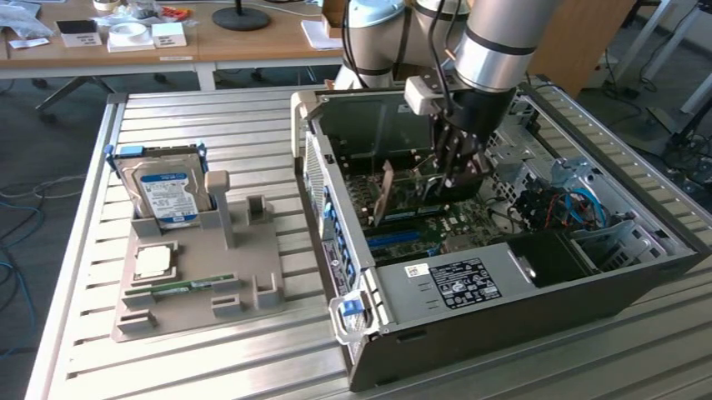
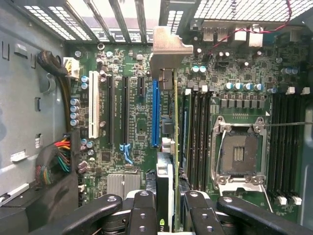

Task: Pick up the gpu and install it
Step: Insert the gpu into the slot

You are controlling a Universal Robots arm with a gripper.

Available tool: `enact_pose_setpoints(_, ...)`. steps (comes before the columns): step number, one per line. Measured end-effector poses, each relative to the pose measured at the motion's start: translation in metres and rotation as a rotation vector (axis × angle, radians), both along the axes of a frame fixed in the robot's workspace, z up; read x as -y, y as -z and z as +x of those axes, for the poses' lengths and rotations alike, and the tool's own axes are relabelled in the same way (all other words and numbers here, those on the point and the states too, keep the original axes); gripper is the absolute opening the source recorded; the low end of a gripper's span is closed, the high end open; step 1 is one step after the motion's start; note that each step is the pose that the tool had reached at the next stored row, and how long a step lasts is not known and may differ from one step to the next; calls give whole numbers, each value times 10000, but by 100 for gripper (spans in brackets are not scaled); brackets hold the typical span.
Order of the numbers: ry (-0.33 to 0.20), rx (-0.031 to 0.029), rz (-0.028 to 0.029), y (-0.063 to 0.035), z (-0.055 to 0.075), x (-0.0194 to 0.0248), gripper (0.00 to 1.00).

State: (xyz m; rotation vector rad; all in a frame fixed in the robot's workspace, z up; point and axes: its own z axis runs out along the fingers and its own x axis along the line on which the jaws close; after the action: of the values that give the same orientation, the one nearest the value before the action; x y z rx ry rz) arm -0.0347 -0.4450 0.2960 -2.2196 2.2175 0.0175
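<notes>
My gripper (image 1: 454,179) reaches down into the open computer case (image 1: 501,287) and is shut on the gpu (image 1: 414,193), holding it edge-up just above the motherboard. In the wrist view the gpu (image 2: 166,178) appears edge-on between my black fingers (image 2: 142,215), and its pale metal end bracket (image 2: 169,46) points at the case's rear slot openings. The card hangs along the long blue expansion slot (image 2: 155,112), a little to the side nearer the CPU socket (image 2: 239,154). Whether its bottom edge touches the slot is hidden.
A beige fixture (image 1: 200,279) on the slatted table holds a blue-labelled hard drive (image 1: 167,192), a CPU chip (image 1: 153,262) and a green RAM stick (image 1: 192,286). Inside the case, coloured cable bundles (image 2: 58,159) and drive-bay wiring (image 1: 568,204) lie to one side.
</notes>
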Motion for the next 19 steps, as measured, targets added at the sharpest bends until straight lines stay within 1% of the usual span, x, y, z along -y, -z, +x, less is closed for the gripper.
enact_pose_setpoints(3, 0, 17, -3, 20, -17, 12, 27)
enact_pose_setpoints(8, 0, 53, -2, 50, -69, 19, 27)
enact_pose_setpoints(15, 1, 173, -3, 98, -167, 21, 27)
enact_pose_setpoints(19, 0, 177, -1, 100, -171, 20, 27)
